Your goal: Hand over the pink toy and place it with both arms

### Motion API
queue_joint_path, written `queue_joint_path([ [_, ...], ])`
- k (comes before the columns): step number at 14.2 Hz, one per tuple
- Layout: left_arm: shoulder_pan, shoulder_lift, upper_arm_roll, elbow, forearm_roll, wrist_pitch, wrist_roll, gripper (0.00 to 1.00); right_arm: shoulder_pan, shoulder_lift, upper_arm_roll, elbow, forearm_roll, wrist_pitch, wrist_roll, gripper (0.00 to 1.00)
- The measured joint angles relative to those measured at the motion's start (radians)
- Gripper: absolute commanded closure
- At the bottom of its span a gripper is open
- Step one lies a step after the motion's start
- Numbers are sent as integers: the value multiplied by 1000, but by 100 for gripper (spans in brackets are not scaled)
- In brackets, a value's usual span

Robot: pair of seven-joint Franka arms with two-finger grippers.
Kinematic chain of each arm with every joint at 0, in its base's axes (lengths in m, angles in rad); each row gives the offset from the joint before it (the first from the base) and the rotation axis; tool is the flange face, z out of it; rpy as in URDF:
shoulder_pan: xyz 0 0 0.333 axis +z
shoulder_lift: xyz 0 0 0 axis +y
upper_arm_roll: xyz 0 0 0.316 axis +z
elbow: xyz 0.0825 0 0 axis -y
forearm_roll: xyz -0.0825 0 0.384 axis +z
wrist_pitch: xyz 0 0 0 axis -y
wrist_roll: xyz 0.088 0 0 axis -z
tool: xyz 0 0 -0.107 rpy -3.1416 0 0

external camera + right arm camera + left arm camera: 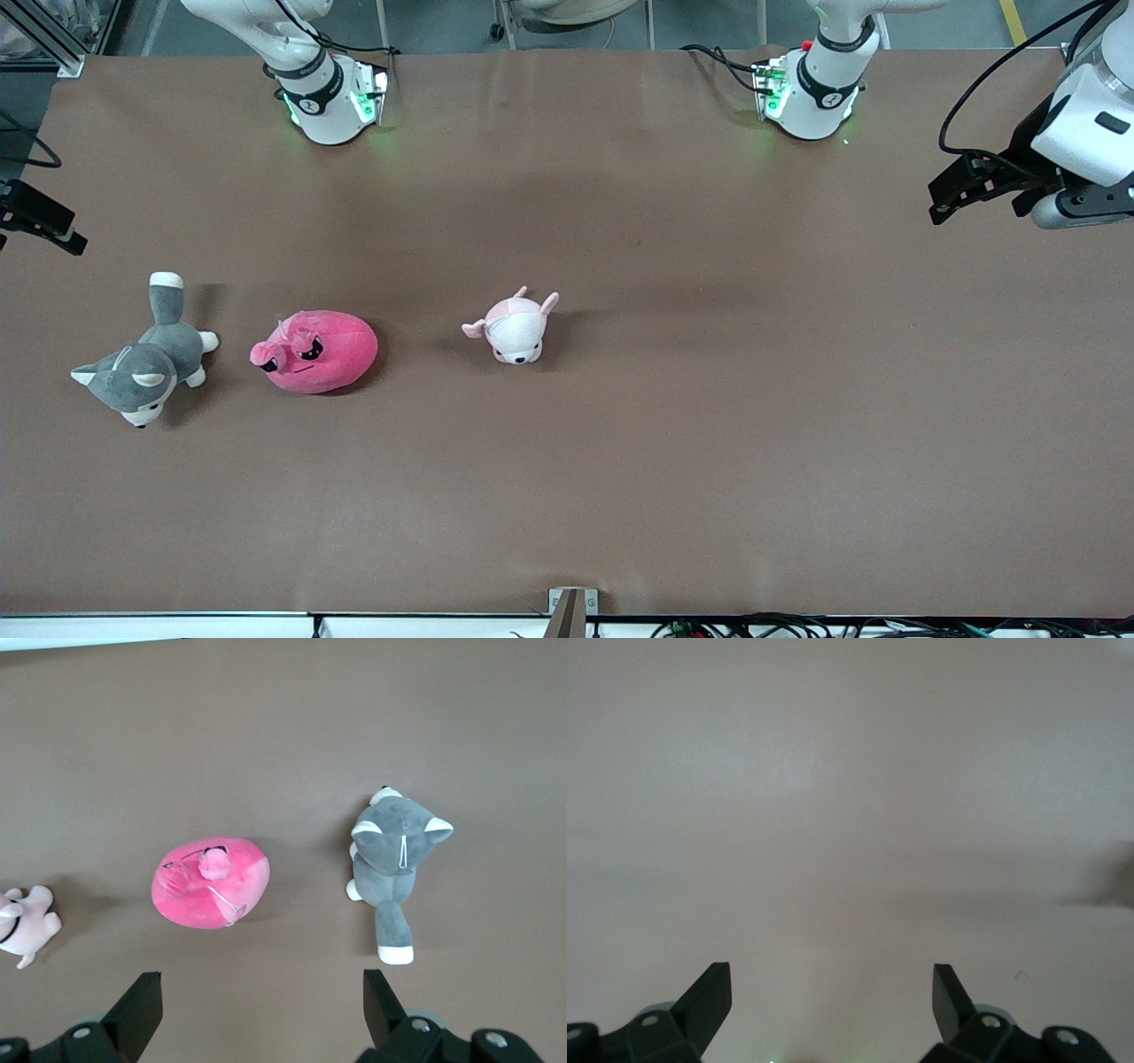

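The pink toy (314, 352) (213, 881), a round hot-pink plush with angry black eyes, lies on the brown table (709, 399) toward the right arm's end. Nothing touches it. My right gripper (62, 232) (263, 985) hangs open and empty at the table's edge at that end; its wrist view looks down on the pink toy, clear of the fingertips. Over the left arm's end of the table, my left gripper (952, 199) (833, 979) is also open and empty, and its wrist view holds only bare tabletop.
A grey-and-white husky plush (146, 359) (390, 864) lies beside the pink toy, closer to the table's end. A small pale pink puppy plush (514, 328) (22, 930) lies near the table's middle. Both arm bases (332, 97) (815, 89) stand along the edge farthest from the front camera.
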Motion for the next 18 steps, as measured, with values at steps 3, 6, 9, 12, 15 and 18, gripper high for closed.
queue_joint_path([
  [3, 0, 0, 0, 0, 0, 0, 0, 0, 2, -60, 7, -85, -16, 20, 0, 0],
  [6, 0, 0, 0, 0, 0, 0, 0, 0, 2, -83, 7, -115, -17, 20, 0, 0],
  [9, 0, 0, 0, 0, 0, 0, 0, 0, 2, -86, 5, -131, -18, 20, 0, 0],
  [12, 0, 0, 0, 0, 0, 0, 0, 0, 1, -86, 5, -136, -18, 21, 0, 0],
  [15, 0, 0, 0, 0, 0, 0, 0, 0, 1, -86, 4, -140, -18, 21, 1, 0],
  [18, 0, 0, 0, 1, 0, 0, 0, 0, 1, -86, 4, -141, -18, 21, 1, 0],
])
